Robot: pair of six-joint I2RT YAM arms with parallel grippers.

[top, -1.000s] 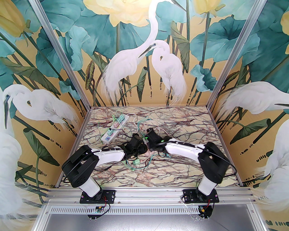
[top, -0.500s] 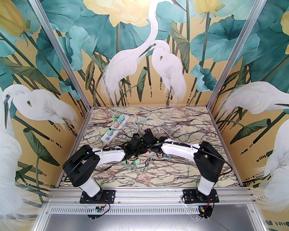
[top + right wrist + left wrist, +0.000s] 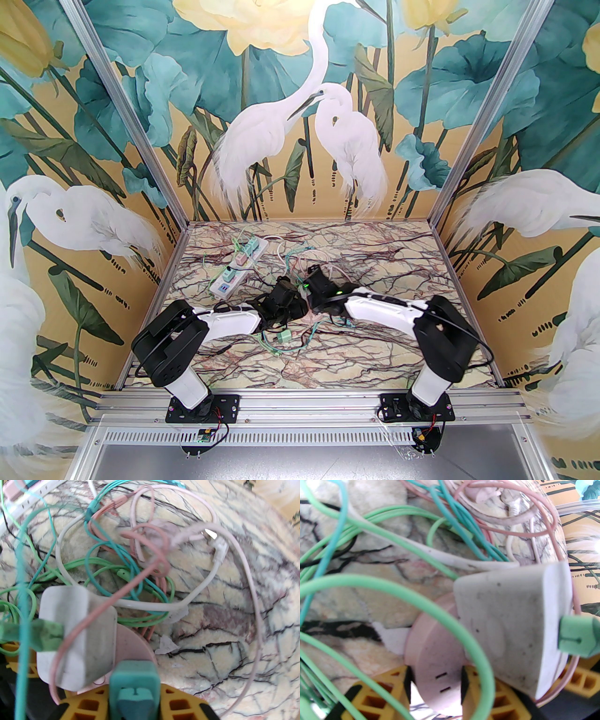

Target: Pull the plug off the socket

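Centrally, the left gripper [image 3: 434, 684] was seen clamped on one round pink socket [image 3: 431, 653], and the right gripper [image 3: 133, 703] was clamped on one teal plug [image 3: 133, 676] at that socket. One white plug [image 3: 75, 634] was seated beside it. Farther off, one power strip [image 3: 224, 287] was laid, bearing three plugs [image 3: 241, 258].

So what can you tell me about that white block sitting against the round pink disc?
The white block is a plastic adapter with rounded corners, its faces speckled with grime. It sits against the pink disc, which the left gripper clamps in its jaws. A green plug sticks into one face, a teal plug stands beside it, a white cable meets its far corner, and a pink cord lies across it.
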